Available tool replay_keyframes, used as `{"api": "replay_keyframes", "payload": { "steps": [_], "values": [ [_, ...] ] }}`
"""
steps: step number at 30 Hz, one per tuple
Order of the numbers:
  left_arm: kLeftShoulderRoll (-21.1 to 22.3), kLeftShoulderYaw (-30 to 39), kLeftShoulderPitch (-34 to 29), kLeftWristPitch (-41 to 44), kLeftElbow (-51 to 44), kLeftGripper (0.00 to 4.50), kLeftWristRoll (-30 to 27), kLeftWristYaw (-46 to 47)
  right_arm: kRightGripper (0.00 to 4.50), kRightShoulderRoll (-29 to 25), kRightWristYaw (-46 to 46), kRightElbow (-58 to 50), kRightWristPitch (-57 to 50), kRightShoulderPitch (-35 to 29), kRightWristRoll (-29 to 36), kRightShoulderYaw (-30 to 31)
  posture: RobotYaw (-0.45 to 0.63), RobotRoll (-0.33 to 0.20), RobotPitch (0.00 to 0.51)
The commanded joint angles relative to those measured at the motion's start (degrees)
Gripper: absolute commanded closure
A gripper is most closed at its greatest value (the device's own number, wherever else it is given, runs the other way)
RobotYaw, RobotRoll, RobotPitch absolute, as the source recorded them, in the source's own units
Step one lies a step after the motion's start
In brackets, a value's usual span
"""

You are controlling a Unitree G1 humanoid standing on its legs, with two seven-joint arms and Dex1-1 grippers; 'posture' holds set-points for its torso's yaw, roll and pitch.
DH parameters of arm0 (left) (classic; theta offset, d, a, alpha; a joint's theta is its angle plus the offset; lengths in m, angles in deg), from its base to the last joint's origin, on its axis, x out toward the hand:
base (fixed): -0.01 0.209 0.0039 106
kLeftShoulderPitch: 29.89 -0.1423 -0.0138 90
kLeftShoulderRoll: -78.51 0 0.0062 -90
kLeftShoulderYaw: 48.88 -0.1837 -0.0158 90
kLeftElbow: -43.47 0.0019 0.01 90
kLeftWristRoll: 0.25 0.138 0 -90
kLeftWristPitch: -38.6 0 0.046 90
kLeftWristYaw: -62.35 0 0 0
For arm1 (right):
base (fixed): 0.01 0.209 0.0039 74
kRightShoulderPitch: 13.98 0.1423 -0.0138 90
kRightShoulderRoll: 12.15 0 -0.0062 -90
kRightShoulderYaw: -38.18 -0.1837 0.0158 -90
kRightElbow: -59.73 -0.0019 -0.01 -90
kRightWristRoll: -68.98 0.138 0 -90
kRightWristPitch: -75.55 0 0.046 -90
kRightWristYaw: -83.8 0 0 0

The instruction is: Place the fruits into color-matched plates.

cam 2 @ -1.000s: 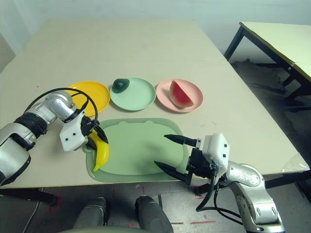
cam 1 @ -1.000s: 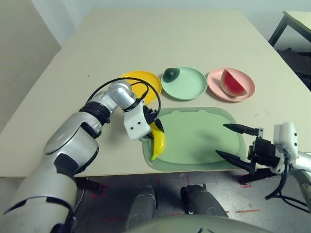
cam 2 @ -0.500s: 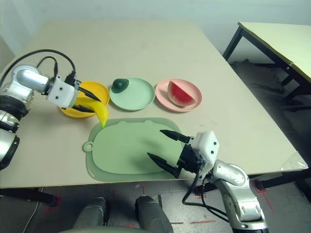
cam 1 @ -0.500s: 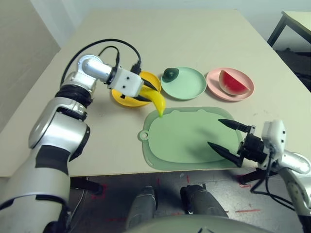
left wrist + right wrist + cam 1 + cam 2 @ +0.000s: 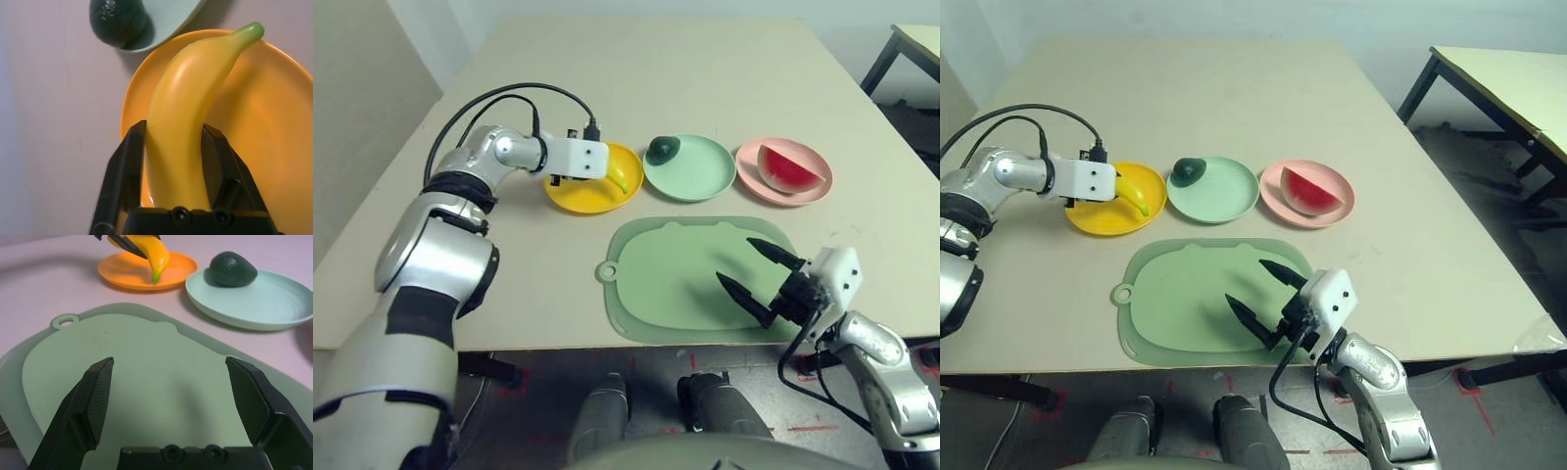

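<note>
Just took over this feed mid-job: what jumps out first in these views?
The left gripper holds the yellow banana between its fingers, tip down over the yellow-orange plate. Beside it, the avocado sits on the mint green plate and the watermelon wedge on the pink plate. The right gripper gapes over the green mat.

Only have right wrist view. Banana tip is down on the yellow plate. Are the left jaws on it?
Observer: Yes. In the left wrist view the banana sits between the left gripper jaws, which press both its sides, over the yellow plate.
Operator: Can't see the third plate. Watermelon?
Observer: The watermelon wedge lies on the pink plate, to the right of the green one.
</note>
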Motion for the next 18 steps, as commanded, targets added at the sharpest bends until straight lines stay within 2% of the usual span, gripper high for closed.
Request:
{"api": "replay_keyframes", "payload": {
  "steps": [1,4,5,11,18],
  "values": [
    [-0.16,-0.26,-0.86,0.04,0.97,1.19,2.43,0.82,0.0,-0.94,-0.95,-1.05,-0.9,-0.82,0.18,-1.25,-0.17,0.0,0.133],
    [0.24,0.31,-0.89,-0.1,1.05,0.13,3.17,0.94,0.0,-1.43,-1.08,-0.7,-1.04,-0.86,0.64,-2.01,-0.16,0.0,0.129],
    [0.45,0.56,-0.89,-0.22,1.04,0.03,3.22,0.84,0.0,-1.6,-1.07,-0.59,-1.03,-0.82,0.71,-2.13,-0.16,0.0,0.129],
    [2.7,5.06,-2.21,-2.12,0.46,0.03,-0.52,-2.61,0.0,-2.56,-1.47,1.92,-2.12,1.16,2.3,-5.61,-0.15,0.0,0.128],
    [5.64,18.06,-7.26,-0.97,-2.38,0.03,-13.79,-13.17,0.0,-5.47,-0.22,8.26,-1.63,2.18,7.21,-15.97,-0.1,0.0,0.11]
  ]
}}
